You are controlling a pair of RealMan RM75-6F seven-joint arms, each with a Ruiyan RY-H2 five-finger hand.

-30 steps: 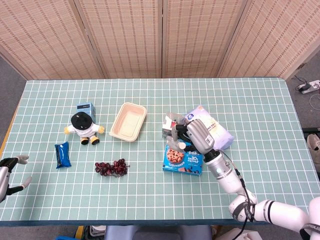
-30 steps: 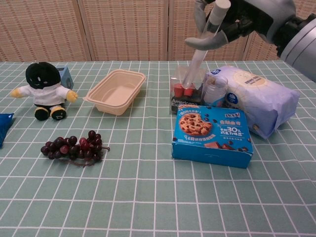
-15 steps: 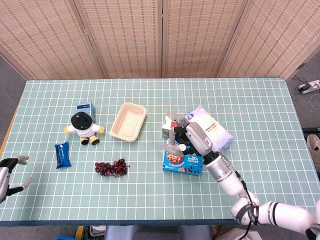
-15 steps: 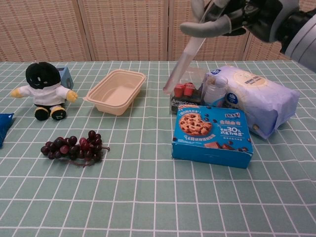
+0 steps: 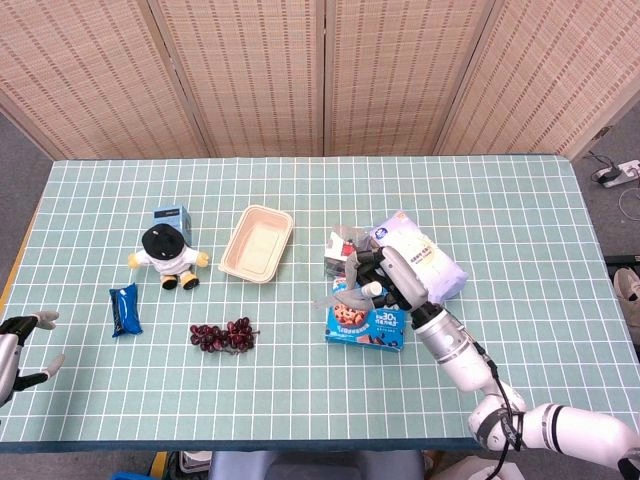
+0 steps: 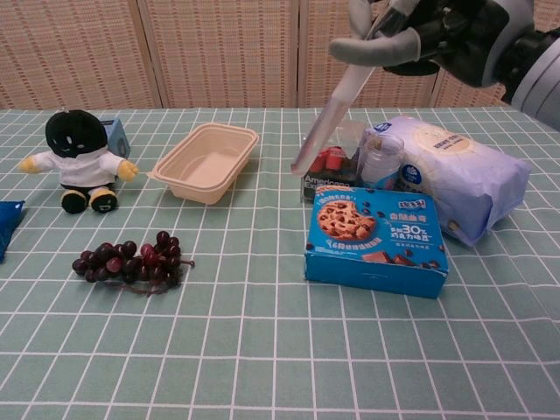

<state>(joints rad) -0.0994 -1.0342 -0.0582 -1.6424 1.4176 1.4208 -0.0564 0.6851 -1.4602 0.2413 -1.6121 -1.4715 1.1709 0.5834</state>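
Right hand [image 6: 437,39] clamped on clear tube [image 6: 337,109], top right of chest view. Tube now lifted and tilted, lower end swung left, clear of the red-capped items in the dark box [image 6: 331,175]; one second ago, upright among them. Extraction judged complete. Left hand [image 5: 22,345] released, idle at lower left edge of surface [image 5: 300,400].

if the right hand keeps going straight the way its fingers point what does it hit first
Probably the wicker screen behind the table: the right hand, holding a clear tube, points forward and leftward toward it, held higher than the tray, so it might pass above that.
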